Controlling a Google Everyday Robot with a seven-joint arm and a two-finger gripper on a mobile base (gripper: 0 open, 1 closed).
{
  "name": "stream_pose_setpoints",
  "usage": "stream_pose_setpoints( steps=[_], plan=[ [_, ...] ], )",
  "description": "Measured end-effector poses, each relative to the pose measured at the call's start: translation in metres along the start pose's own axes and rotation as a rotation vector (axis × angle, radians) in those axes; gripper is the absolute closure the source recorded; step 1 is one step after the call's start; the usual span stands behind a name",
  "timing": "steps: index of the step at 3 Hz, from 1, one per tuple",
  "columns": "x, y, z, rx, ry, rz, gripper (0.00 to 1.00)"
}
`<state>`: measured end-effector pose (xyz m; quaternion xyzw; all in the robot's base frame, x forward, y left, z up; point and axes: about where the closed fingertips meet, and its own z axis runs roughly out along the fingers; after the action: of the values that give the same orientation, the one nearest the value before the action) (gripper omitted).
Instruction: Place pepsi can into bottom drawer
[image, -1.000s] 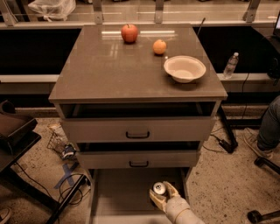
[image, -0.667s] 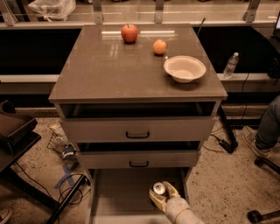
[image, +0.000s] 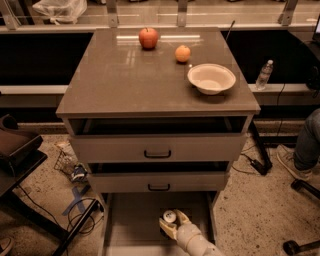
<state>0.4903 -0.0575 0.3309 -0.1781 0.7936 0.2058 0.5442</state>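
Observation:
The bottom drawer (image: 131, 223) of the grey-beige cabinet is pulled out towards me, a shallow pale tray. The pepsi can (image: 169, 217) stands upright over the drawer's right half; mostly its silver top shows. My gripper (image: 173, 224) reaches in from the bottom edge with its pale fingers (image: 183, 218) closed around the can's sides. I cannot tell whether the can rests on the drawer floor or is held just above it.
The two upper drawers with black handles (image: 157, 154) are slightly ajar. On the cabinet top (image: 125, 75) are a red apple (image: 148, 38), an orange (image: 182, 53) and a white bowl (image: 211, 78). Cables and clutter (image: 72, 170) lie on the floor at left, a person's leg (image: 305, 145) at right.
My gripper and the can have shifted slightly to the left within the bottom drawer. Nothing else has moved.

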Motion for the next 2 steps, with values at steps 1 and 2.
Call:
stream_pose_setpoints(
  steps=[1, 2],
  plan=[
    [0.03, 0.007, 0.04, -0.042, 0.022, 0.002, 1.0],
    [0.053, 0.014, 0.069, -0.074, 0.031, 0.015, 1.0]
  ],
)
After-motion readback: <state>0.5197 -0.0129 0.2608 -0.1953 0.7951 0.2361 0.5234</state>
